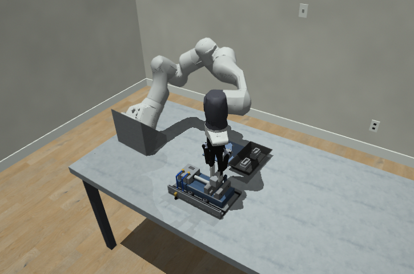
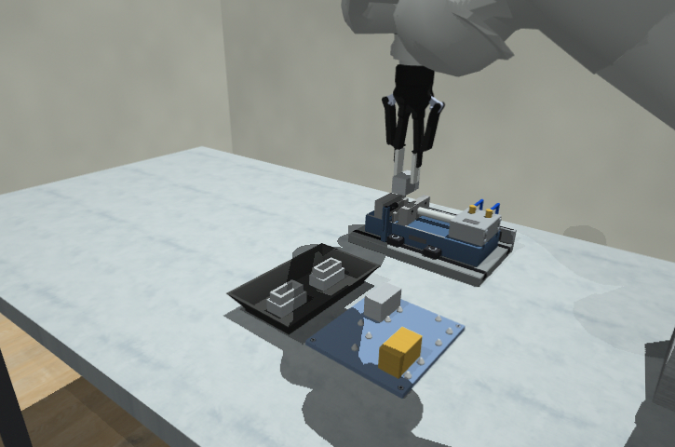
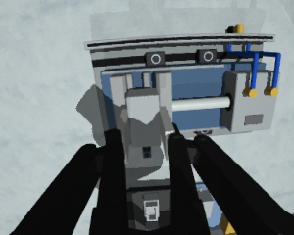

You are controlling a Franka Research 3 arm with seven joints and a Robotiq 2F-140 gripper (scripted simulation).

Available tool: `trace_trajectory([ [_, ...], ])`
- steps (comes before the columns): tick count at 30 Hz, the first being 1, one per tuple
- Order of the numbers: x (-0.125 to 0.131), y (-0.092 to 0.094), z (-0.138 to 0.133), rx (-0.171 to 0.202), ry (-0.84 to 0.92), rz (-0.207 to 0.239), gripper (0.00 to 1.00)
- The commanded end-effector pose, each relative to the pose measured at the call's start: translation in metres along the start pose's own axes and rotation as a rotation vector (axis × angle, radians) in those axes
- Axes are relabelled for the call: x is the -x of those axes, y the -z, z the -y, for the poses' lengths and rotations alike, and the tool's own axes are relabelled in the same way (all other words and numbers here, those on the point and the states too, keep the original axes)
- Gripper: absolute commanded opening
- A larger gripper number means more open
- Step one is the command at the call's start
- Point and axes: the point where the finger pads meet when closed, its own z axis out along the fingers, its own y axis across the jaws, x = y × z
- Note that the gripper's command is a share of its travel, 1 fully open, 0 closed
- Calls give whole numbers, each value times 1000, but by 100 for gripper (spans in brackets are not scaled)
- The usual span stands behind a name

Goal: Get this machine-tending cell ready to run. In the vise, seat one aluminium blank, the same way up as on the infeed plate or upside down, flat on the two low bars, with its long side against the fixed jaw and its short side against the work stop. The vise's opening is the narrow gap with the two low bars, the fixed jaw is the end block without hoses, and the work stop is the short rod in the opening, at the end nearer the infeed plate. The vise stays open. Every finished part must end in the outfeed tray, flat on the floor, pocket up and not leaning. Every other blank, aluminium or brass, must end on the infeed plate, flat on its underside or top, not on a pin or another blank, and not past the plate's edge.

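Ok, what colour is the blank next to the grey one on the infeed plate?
Yellow-gold, brass-like; clearest in the exterior view.

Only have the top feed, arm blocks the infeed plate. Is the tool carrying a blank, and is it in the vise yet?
Observer: Yes, the tool is shut on an aluminium blank, held above the vise opening, not seated.
Operator: What's on the infeed plate?
Observer: One aluminium blank and one brass blank on the infeed plate, apart from each other.
Operator: Finished parts?
Observer: Two finished parts in the outfeed tray, pockets up.
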Motion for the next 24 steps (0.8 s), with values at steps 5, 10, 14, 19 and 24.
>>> trace_trajectory([
  [5,-2,-5,1,-4,5,-3,0],
  [10,-2,-7,1,-4,5,-3,0],
  [14,-2,-8,1,-4,5,-3,0],
  [19,-2,-8,1,-4,5,-3,0],
  [24,-2,-9,1,-4,5,-3,0],
])
